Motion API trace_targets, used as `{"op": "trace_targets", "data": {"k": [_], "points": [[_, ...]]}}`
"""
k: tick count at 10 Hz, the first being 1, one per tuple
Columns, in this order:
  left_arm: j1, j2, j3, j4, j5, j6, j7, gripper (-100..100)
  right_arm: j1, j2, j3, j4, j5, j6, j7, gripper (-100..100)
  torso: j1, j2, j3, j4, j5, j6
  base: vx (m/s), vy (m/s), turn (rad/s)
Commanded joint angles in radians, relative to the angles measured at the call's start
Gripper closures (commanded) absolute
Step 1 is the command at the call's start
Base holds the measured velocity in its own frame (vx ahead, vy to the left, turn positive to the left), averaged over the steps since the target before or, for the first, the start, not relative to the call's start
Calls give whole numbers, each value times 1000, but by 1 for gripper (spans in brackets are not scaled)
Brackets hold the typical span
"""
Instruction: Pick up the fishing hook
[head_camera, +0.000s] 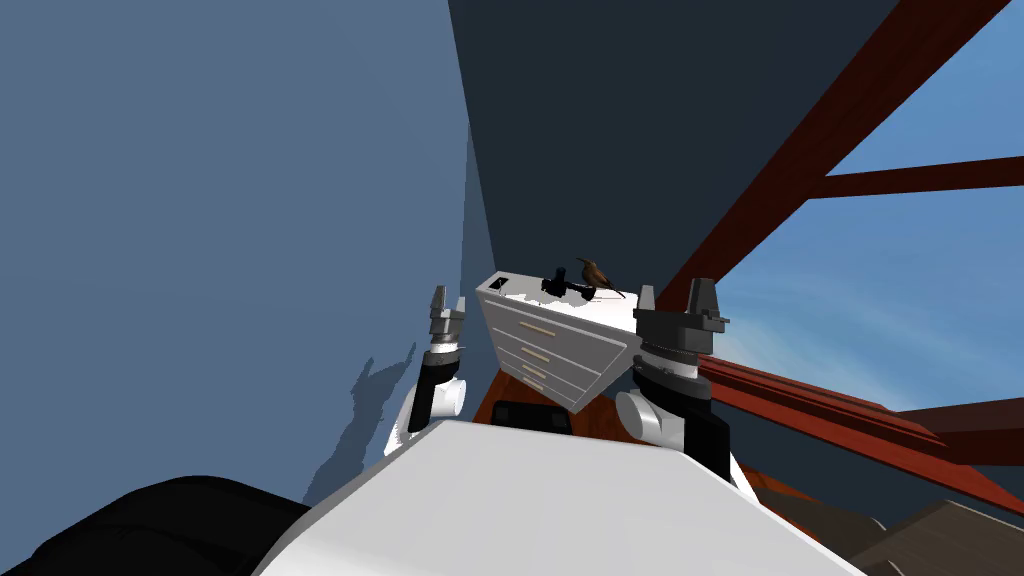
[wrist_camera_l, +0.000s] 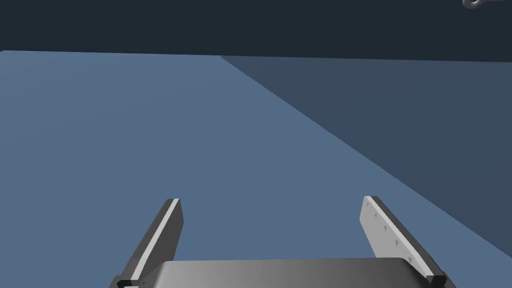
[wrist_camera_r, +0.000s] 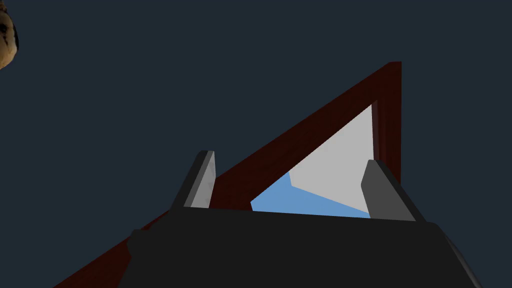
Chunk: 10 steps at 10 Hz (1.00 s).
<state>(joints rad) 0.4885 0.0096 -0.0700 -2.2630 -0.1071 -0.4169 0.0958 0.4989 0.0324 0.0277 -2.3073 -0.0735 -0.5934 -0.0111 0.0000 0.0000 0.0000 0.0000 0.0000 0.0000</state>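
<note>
— Grippers first, since they are nearest: how do they stand?
— The left gripper (head_camera: 439, 300) is raised at my left and the right gripper (head_camera: 675, 298) at my right, both pointing up and forward. In each wrist view the two fingers are spread wide with nothing between them.
— And beyond them?
— A pale grey chest of drawers (head_camera: 560, 355). It shows between the two grippers and a little further off, with its drawer fronts toward me. Neither gripper touches it.
— What lies on its top?
— At the left end, near the front corner, there is a small dark square (head_camera: 497, 285). About the middle of the top sits a black lump (head_camera: 556, 286) that I cannot name. Just beside it, toward the right end and the back edge, is what I take for a bird figure (head_camera: 596, 274). It is small, brown and curved, with a thin tail. It is too small for me to be sure.
— So which step is this?
— The approach, I judge. Nothing is held, and neither hand is over the top yet.
— What does the next move ask?
— The left arm looks nearer to the hook's end of the top, the left end. I would bring it over that end, turn the fingers down and line them across the hook. The black lump sits away from it, so the fingers should come in from the left edge. They will need to close narrowly on so slight a thing.
</note>
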Motion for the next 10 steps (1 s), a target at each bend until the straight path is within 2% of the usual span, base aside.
{"op": "trace_targets", "data": {"k": [1,5,10], "points": [[-3,44,3,-4,-8,18,1,-100,0,0,0,0,0,0,0,0,0,0,0,0,0,0,-6,-15,-37],[-13,128,14,-23,-33,76,6,-100,0,0,0,0,0,0,0,0,-2,1,0,0,-1,0,-12,-35,-53],[-34,231,30,-62,-80,175,17,-100,0,0,0,0,0,0,0,0,-4,2,1,1,-1,0,-29,-53,-66]]}}
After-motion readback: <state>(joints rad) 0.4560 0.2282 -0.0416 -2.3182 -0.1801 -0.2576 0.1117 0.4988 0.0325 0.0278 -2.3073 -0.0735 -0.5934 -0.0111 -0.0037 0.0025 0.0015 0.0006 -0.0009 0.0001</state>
